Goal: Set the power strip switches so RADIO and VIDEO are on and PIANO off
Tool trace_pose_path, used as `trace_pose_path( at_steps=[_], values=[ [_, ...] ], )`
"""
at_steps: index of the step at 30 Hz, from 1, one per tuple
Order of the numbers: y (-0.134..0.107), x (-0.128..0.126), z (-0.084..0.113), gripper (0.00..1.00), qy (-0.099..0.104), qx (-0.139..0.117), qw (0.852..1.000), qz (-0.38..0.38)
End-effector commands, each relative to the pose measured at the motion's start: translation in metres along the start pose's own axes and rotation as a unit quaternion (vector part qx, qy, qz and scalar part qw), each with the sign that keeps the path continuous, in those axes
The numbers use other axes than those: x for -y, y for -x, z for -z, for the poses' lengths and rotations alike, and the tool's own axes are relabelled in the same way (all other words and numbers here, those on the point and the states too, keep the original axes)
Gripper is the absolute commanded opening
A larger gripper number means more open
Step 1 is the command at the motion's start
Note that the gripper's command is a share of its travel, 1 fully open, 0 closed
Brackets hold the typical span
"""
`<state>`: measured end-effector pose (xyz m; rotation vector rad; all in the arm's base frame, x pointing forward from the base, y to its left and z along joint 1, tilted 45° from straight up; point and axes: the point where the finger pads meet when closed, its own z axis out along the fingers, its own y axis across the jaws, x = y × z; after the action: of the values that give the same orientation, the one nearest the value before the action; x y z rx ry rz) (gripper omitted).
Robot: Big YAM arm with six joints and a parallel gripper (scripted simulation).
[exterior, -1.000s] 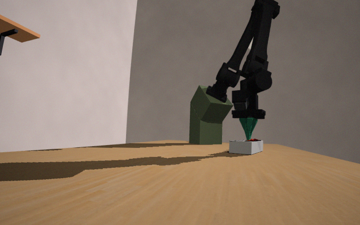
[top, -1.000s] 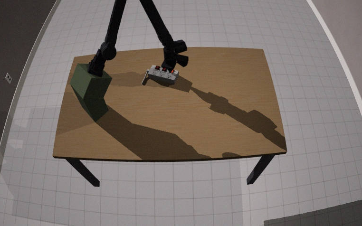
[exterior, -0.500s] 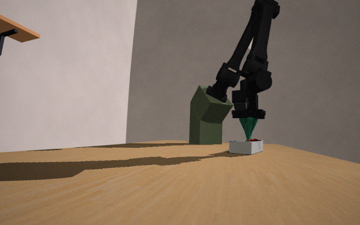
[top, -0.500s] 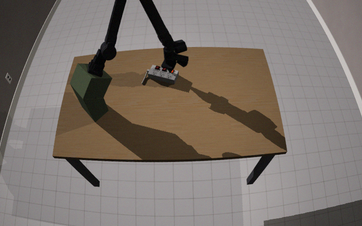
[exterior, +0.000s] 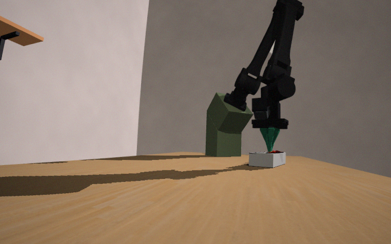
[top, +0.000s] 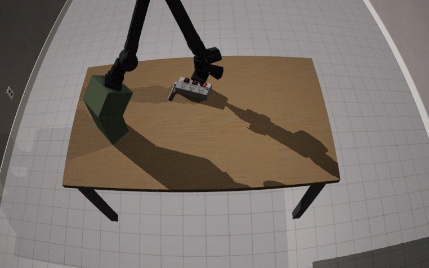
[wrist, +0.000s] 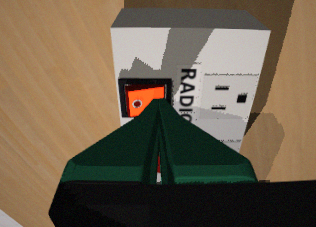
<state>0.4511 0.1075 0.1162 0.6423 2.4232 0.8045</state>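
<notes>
Power strip [top: 192,88]: lay flat and face up on the far half of the table [top: 189,160], right of the green block [top: 106,106] that carried the arm [top: 189,33].
Gripper [wrist: 159,108]: clenched tight with nothing between the fingers, pointing straight down, its green tip on the red switch [wrist: 142,98] beside the word RADIO.
Top view: showed three red switches in a row along the strip's far edge; the one at the right end [top: 203,84] glowed brighter orange, and the gripper stood over it.
Side view: showed the green fingers [exterior: 269,137] meeting the top of the strip [exterior: 267,159]; no labels could be read there.
Wrist view: alone gave the RADIO label and the lit orange face of that switch; the other two switches were hidden.
</notes>
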Motion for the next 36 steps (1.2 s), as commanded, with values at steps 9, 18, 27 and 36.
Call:
trace_pose_path(
  at_steps=[9, 18, 27, 36],
  values=[
    [0.005, -0.001, 0.021, 0.0, 0.002, 0.007, 1.0, 0.001],
    [0.004, -0.001, 0.045, 0.0, 0.002, 0.007, 1.0, 0.001],
    [0.005, -0.002, 0.041, 0.0, 0.002, 0.004, 1.0, 0.003],
    [0.005, -0.002, 0.041, 0.0, 0.002, 0.004, 1.0, 0.003]
  ],
)
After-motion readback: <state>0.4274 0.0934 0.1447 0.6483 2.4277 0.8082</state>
